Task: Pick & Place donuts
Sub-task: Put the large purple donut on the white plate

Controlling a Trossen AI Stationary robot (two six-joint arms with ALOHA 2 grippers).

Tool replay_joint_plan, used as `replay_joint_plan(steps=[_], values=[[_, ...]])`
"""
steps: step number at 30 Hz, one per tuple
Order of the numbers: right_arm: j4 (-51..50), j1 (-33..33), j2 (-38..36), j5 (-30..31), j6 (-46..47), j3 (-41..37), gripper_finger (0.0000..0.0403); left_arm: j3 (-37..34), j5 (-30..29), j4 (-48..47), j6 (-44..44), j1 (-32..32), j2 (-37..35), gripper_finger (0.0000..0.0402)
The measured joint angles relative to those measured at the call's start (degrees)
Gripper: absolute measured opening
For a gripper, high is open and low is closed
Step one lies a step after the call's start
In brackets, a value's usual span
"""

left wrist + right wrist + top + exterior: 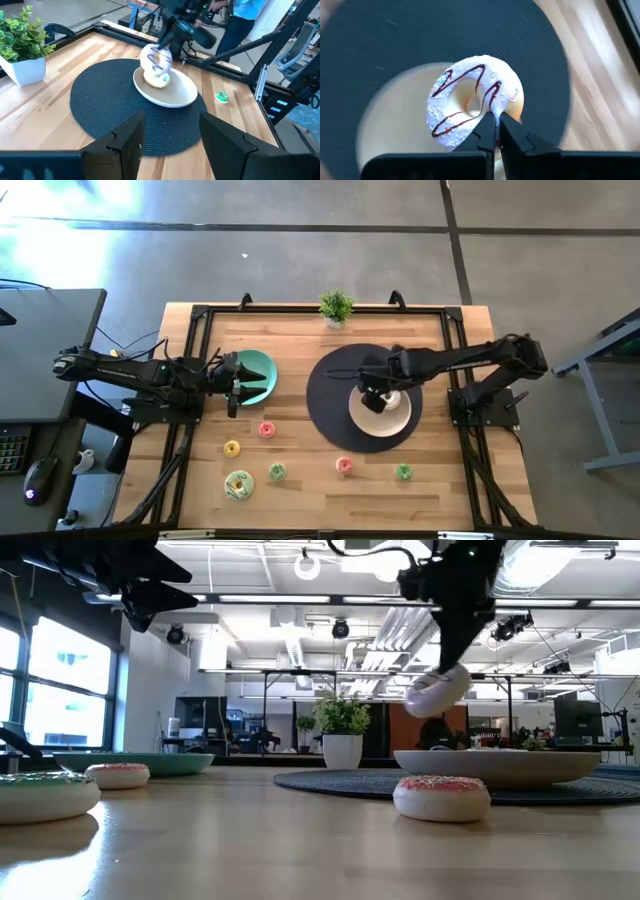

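Observation:
My right gripper is shut on a white-iced donut with dark drizzle, above the beige plate on the round dark mat. The low view shows the donut clear above the plate. My left gripper is open and empty at the teal plate. Several small donuts lie flat on the wood: pink, yellow, green, pink, green and a larger pale one. My right gripper pinches the donut's ring at one side, between its two fingers, which stand almost together. The fingers come from above, pointing down. The donut is lifted clear over the beige plate and hangs tilted, its iced face toward the wrist camera.
A small potted plant stands at the table's far edge. A black frame runs around the tabletop. In the left wrist view a person stands beyond the table. Bare wood lies between the two plates.

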Motion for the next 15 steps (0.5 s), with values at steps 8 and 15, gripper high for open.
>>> replay_joint_plan(steps=[8, 15], values=[[11.4, -1.2, 0.3, -10.1, 3.6, -10.3, 0.0006, 0.0, 0.1, -0.8, 0.0, 0.0, 0.0, 0.0186], [21.3, -1.3, 0.3, -10.5, 3.6, -17.5, 0.0021, 0.0, 0.1, -1.7, 0.0, 0.0, 0.0, 0.0186]])
